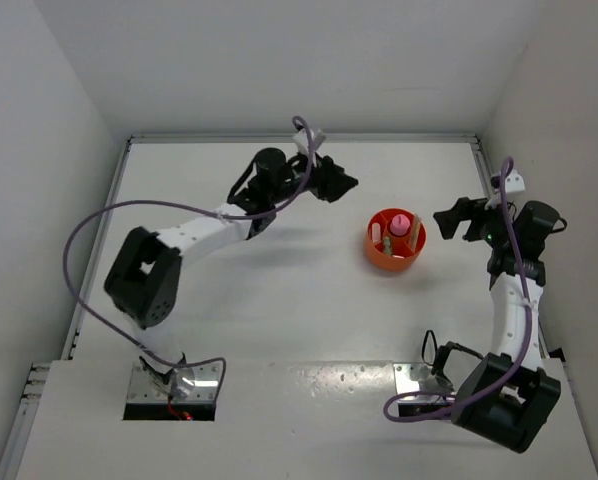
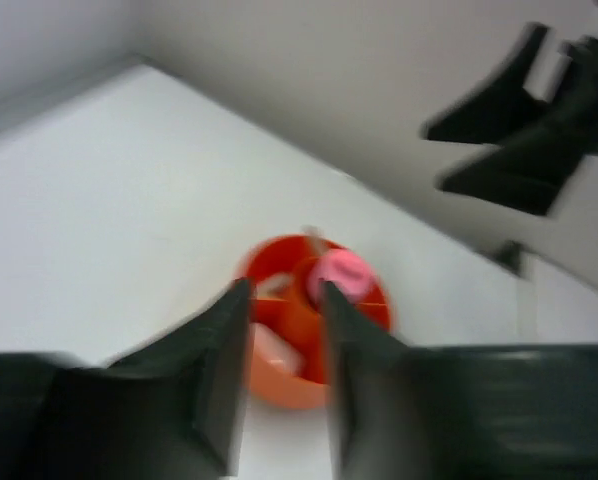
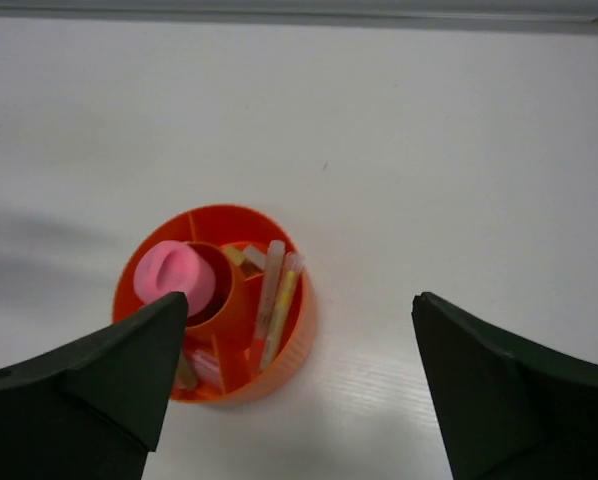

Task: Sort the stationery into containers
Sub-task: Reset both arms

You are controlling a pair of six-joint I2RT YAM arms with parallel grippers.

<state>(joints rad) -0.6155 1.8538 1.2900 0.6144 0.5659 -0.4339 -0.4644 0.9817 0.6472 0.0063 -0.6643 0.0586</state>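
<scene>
The orange cup (image 1: pixel 377 258) stands mid-table and holds the stationery. In the right wrist view, the cup (image 3: pixel 297 335) has a pink-capped tube (image 3: pixel 174 272) in its centre well, thin pink and yellow sticks (image 3: pixel 277 300) in one section, beige bits (image 3: pixel 241 257) in another and a pink marker (image 3: pixel 207 366) near the front. My left gripper (image 1: pixel 341 183) hovers to the cup's upper left, open and empty; its view is blurred and shows the cup (image 2: pixel 289 385) beyond its jaws (image 2: pixel 282 290). My right gripper (image 1: pixel 445 222) is wide open and empty just right of the cup (image 3: pixel 299 300).
White walls close the table in on the left, back and right. The right arm (image 2: pixel 524 130) shows dark in the left wrist view, beyond the cup. The arm bases and cables sit at the near edge (image 1: pixel 174 385).
</scene>
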